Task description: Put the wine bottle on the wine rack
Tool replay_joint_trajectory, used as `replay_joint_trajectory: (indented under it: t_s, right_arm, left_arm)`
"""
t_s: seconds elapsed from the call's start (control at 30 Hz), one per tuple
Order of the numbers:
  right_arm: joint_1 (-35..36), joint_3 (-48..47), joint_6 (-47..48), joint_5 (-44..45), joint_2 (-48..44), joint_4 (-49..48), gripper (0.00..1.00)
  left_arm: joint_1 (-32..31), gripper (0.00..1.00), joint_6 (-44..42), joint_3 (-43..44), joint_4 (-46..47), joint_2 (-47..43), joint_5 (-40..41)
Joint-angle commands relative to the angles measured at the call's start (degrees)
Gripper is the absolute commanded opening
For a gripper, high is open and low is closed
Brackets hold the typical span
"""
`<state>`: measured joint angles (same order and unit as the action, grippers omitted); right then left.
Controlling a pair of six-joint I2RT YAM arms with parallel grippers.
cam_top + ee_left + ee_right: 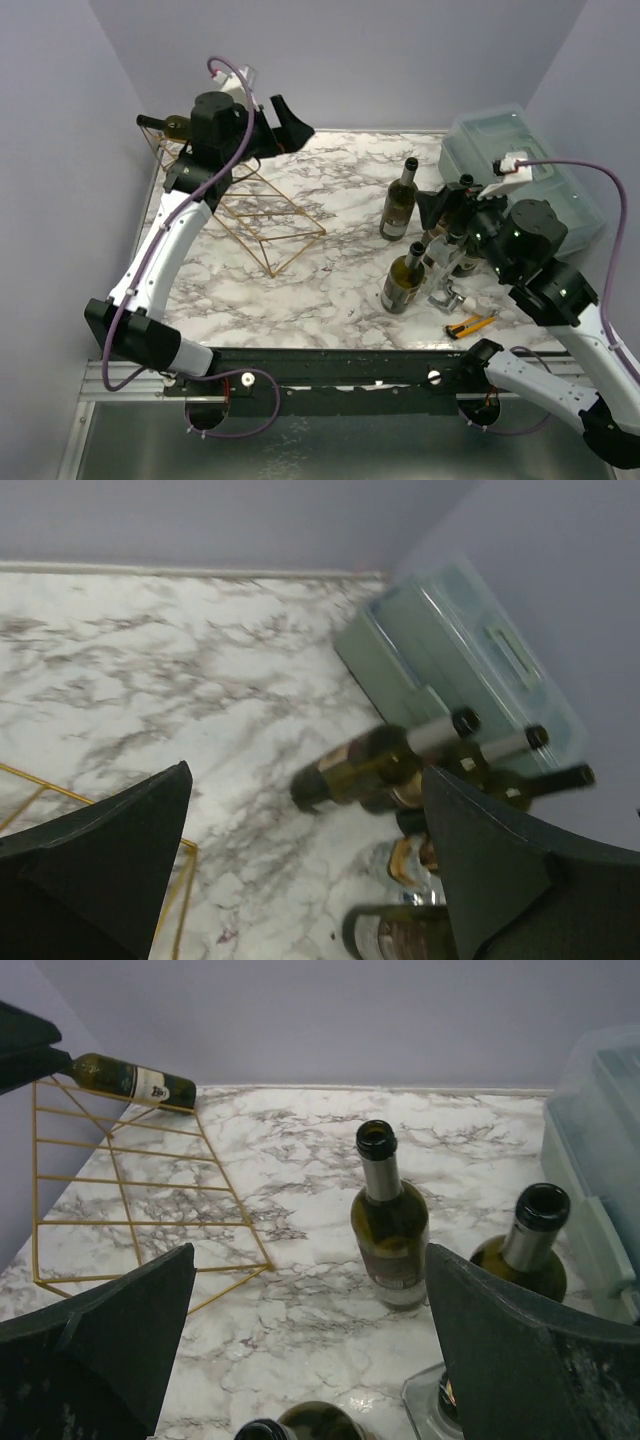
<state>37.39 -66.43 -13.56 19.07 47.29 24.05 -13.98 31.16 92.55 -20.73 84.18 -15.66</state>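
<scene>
Lying across the wine rack is one wine bottle.

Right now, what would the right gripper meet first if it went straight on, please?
Probably the upright wine bottle just right of centre ahead of the right gripper; depth is unclear, so it may slip past.

Plain lilac walls close the scene on three sides: a back wall across the top of the frame, a left wall and a right wall. They enclose a table topped in white marble with grey veins, evenly lit. A black bar runs along its lower edge, and a brushed grey metal sheet fills the bottom of the frame.
</scene>
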Motion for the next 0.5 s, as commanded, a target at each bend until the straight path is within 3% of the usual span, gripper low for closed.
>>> replay_joint_trajectory:
  t_s: [0.0,0.23,0.47]
  right_arm:
    - [-0.2,2.7,-0.1,6.6,-6.1,3.4,1.00]
    - [-0.2,4.8,2.3,10.5,-15.0,3.0,1.00]
    - [-0.3,5.6,4.0,13.7,-19.4,4.8,1.00]
  left_arm:
    - [-10.1,0.99,-7.6,-4.6,-0.3,-5.9,-2.9]
    - [-27.5,0.99,-15.8,-10.9,0.3,-8.7,4.2]
    - [-44.0,0.99,-23.7,-12.7,2.0,-6.1,11.3]
